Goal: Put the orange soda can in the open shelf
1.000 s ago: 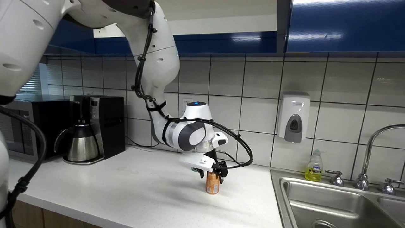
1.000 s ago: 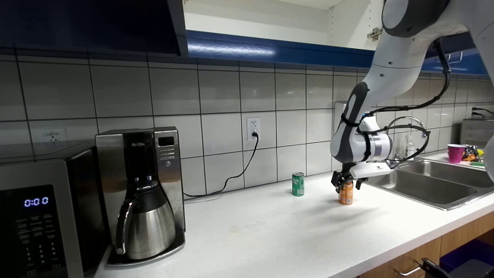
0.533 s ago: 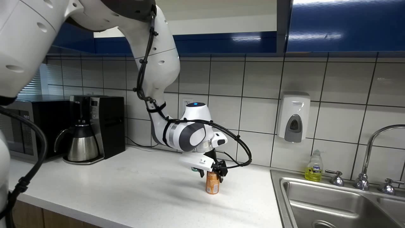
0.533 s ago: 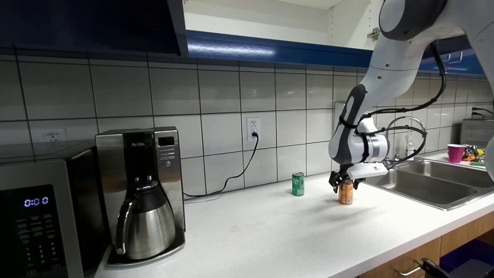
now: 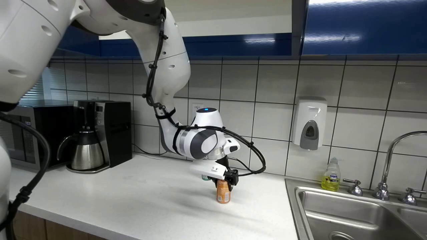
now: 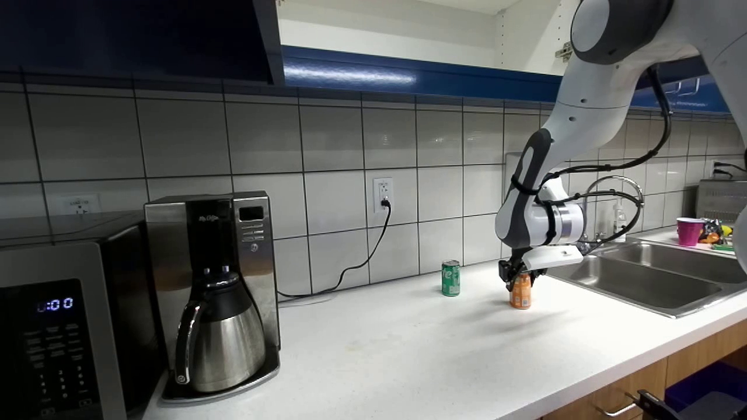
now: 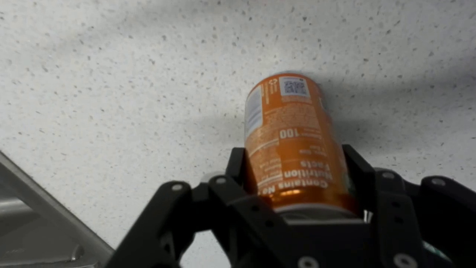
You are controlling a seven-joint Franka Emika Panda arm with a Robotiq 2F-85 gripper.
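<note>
The orange soda can (image 7: 290, 123) stands upright on the white counter, its silvery top tucked up between the fingers. My gripper (image 7: 293, 158) is shut on it from above, with a black finger (image 7: 235, 163) against each side of the upper body. Both exterior views show the same hold: the can (image 5: 223, 194) below the gripper (image 5: 223, 185), and the can (image 6: 520, 296) under the arm's end. High on the wall, the open shelf (image 6: 397, 32) shows its pale interior behind a blue lower edge; the arm covers part of it in an exterior view (image 5: 233, 20).
A green can (image 6: 450, 279) stands on the counter close by, mostly hidden behind the gripper in an exterior view. The coffee maker (image 6: 213, 291) and microwave (image 6: 52, 326) are at one end, the sink (image 5: 340, 206) at the other. A soap dispenser (image 5: 310, 123) hangs on the tiles.
The fingers have come together from open onto the orange can. The can has shifted very slightly to the left in both exterior views. The green can has stayed put.
</note>
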